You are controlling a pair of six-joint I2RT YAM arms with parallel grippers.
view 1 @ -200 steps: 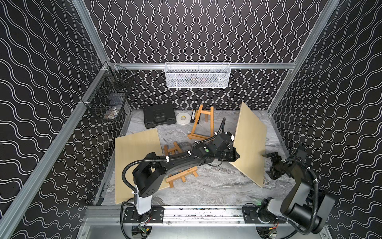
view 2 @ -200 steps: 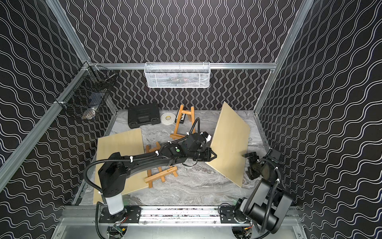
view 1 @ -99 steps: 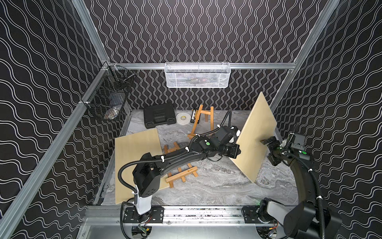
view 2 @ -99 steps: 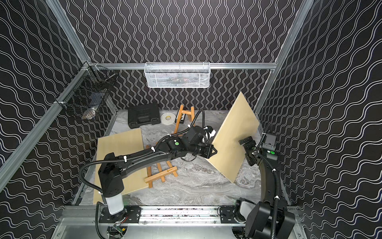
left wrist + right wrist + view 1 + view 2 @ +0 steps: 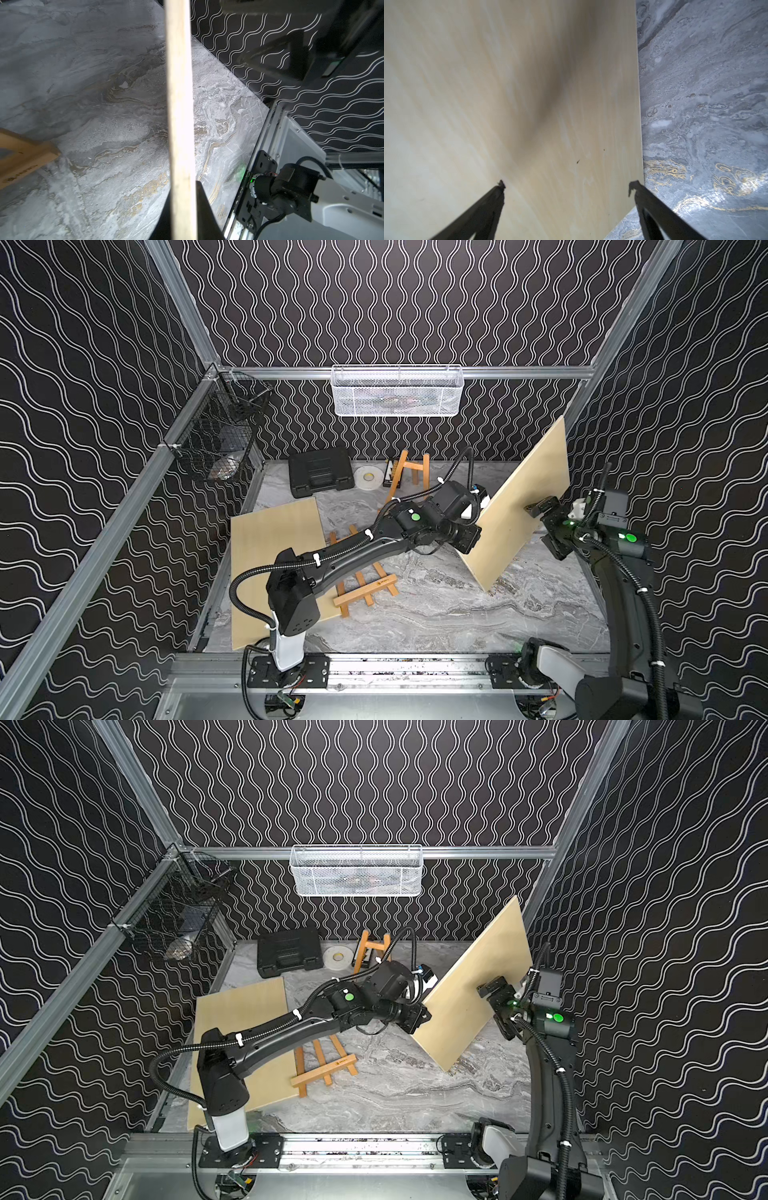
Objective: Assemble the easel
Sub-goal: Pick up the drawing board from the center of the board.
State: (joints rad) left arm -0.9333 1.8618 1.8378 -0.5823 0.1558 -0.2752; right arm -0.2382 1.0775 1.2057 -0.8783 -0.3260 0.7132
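Left gripper (image 5: 473,536) is clamped on one edge of the board (image 5: 523,506), which is tipped up on a corner just right of the flat easel frame (image 5: 361,576). Right gripper (image 5: 547,524) is wide apart at the board face away from that frame. Best to seat its jaws over an edge before the left lets go, or the board likely tips.

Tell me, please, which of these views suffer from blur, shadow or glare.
Left wrist: the edge of the raised wooden board looks bright and soft. Right wrist: a smeared dark shadow crosses its face, and glare shines off the marble tabletop. Both top views: sharp, evenly lit.
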